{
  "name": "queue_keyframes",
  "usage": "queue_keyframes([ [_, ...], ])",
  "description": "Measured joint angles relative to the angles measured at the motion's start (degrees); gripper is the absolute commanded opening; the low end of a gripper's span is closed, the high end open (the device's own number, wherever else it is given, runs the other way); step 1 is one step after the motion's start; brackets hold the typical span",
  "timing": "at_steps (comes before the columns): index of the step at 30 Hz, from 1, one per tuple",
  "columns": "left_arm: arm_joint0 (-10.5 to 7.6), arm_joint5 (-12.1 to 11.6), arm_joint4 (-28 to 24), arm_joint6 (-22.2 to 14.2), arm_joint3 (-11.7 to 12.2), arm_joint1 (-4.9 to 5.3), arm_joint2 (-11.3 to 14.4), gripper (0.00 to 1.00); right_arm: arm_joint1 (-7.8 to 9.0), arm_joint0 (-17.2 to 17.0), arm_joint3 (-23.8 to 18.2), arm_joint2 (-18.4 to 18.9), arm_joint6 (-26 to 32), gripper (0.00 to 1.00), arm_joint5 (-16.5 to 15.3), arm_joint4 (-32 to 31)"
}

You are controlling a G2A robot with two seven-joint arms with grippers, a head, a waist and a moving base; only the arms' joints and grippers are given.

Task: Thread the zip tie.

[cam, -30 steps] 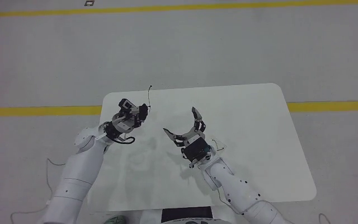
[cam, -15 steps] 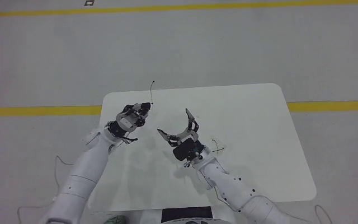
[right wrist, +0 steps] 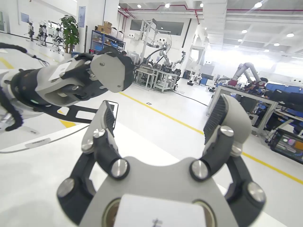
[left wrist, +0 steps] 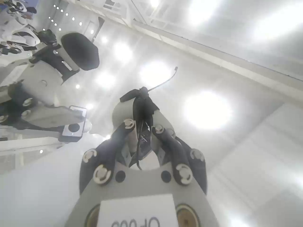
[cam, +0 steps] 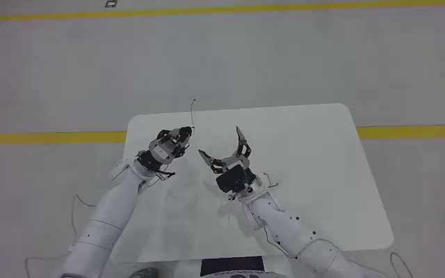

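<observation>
Top view: over the table point(cam: 313, 139), the left gripper point(cam: 185, 131) pinches the zip tie point(cam: 192, 115). Left wrist view: its free end juts out, seemingly light and springy; grasp near the tip. Right wrist view: the right gripper point(right wrist: 163, 116) is spread wide, empty.

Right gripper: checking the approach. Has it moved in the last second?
Yes. In the top view the right gripper has shifted toward the far edge of the table, nearer the left gripper.

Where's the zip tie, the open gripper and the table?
zip tie point(left wrist: 161, 85), left wrist view, on its thin free end.
right gripper point(right wrist: 164, 100), right wrist view, midway between its open fingertips.
table point(cam: 313, 160), top view, on its bare top.
</observation>
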Motion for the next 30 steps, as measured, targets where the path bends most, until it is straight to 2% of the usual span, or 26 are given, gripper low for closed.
queue_keyframes([
  [5, 0.17, -0.19, -0.02, 0.72, -0.36, -0.04, 0.19, 0.0, 0.0, -0.05, -0.29, -0.07, 0.28, 1.0, -0.34, 0.0],
  [8, 0.71, 0.46, -0.95, 2.19, -1.3, -0.17, 0.85, 0.0, -0.08, 0.03, -0.83, -0.28, 0.59, 1.0, -0.51, 0.0],
  [13, 0.95, 0.93, -2.11, 2.65, -1.35, -0.29, 1.55, 0.0, -0.14, 0.87, -0.29, -0.96, 0.28, 1.0, 0.02, 0.0],
  [16, 0.89, 0.95, -2.44, 2.48, -1.16, -0.28, 1.97, 0.0, -0.19, 0.93, -0.2, -0.96, 0.07, 0.58, 0.0, 0.0],
  [17, 0.86, 0.94, -2.44, 2.4, -1.11, -0.26, 2.05, 0.0, -0.22, 0.95, -0.18, -0.98, 0.02, 0.49, 0.0, 0.0],
  [19, 0.85, 0.94, -2.43, 2.37, -1.1, -0.26, 2.06, 0.0, -0.25, 0.99, -0.12, -1.03, -0.04, 0.44, 0.0, 0.0],
  [23, 0.85, 0.94, -2.43, 2.38, -1.1, -0.26, 2.05, 0.0, -0.32, 1.23, 0.2, -1.32, -0.1, 0.4, 0.0, 0.0],
  [30, 0.85, 0.94, -2.42, 2.38, -1.1, -0.26, 2.05, 0.0, -0.21, 1.73, 0.51, -2.05, 0.53, 0.38, 0.0, 0.0],
])
